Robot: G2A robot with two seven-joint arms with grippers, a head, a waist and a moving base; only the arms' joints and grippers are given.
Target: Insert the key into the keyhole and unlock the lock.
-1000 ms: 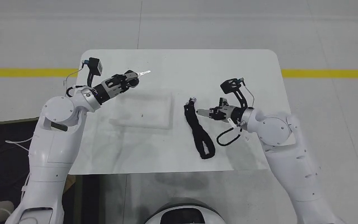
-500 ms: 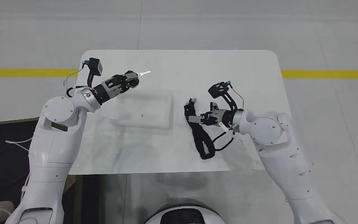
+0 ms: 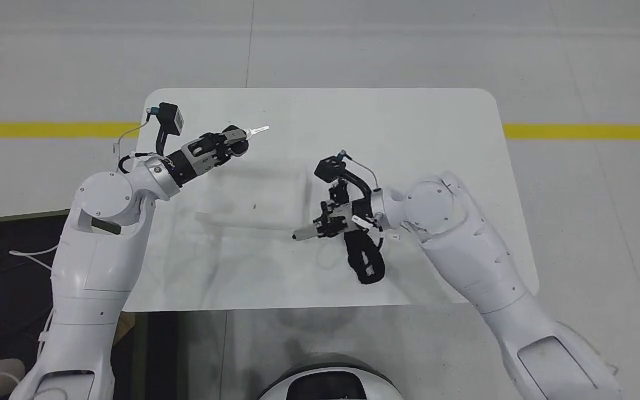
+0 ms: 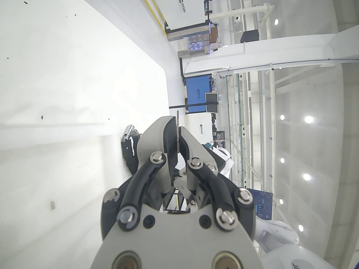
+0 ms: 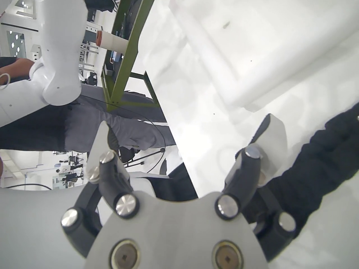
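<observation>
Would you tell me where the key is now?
The key is pinched in the left gripper over the table, on its far-left part in the top view, well apart from the black lock beside the right gripper.

top camera looks down; the left wrist camera looks level across the table (image 3: 430, 120), the right slantwise down.

Bright, even light falls from overhead, so the white table (image 3: 440, 130) is nearly washed out and glares in both wrist views; the black lock (image 3: 355, 245) stands out starkly. Ceiling lamps (image 4: 308, 119) flare with small haloes (pale all around them). The white pad (image 5: 252, 51) throws a faint, soft-edged shadow. Straight beams (image 4: 280, 48) bow toward the wrist views' edges
</observation>
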